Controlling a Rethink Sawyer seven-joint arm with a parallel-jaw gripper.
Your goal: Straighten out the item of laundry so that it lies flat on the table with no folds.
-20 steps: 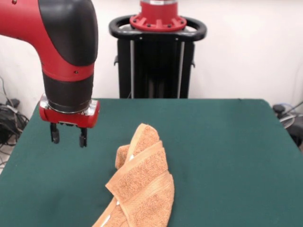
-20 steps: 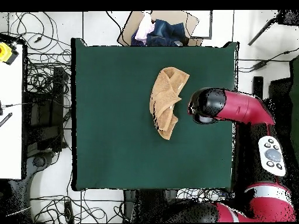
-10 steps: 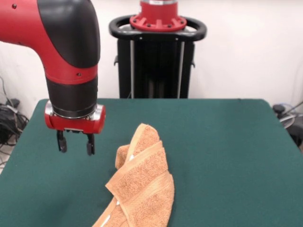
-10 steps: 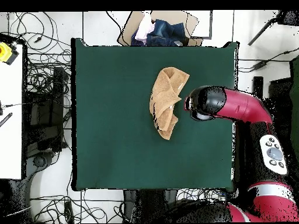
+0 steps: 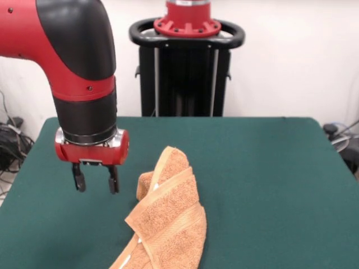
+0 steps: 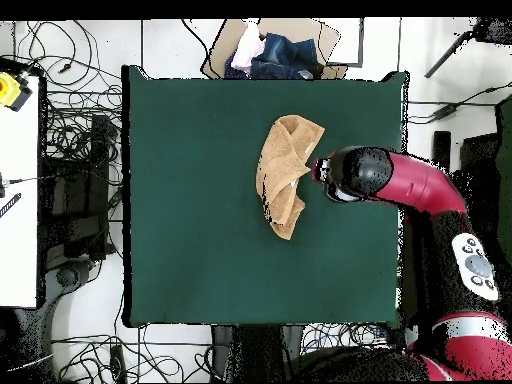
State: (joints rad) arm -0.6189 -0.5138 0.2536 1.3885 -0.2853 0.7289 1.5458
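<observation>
Towel [image 5: 167,218] lying crumpled and folded over itself on the green table [image 5: 269,179], toward the near edge in the front view, a white strip showing along one fold. Gripper [image 5: 96,181] hanging just beside the towel, clear of the cloth, fingers spread and holding nothing, pointing down at bare felt.

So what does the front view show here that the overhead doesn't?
Front only: the gripper with its two fingers apart, empty, hanging beside the towel without touching it, and the towel's raised folds. Overhead only: the towel's whole outline, the full table, a box of clothes past one table edge, and cables on the floor. Both: the towel still folded over itself, and the arm close beside it.
</observation>
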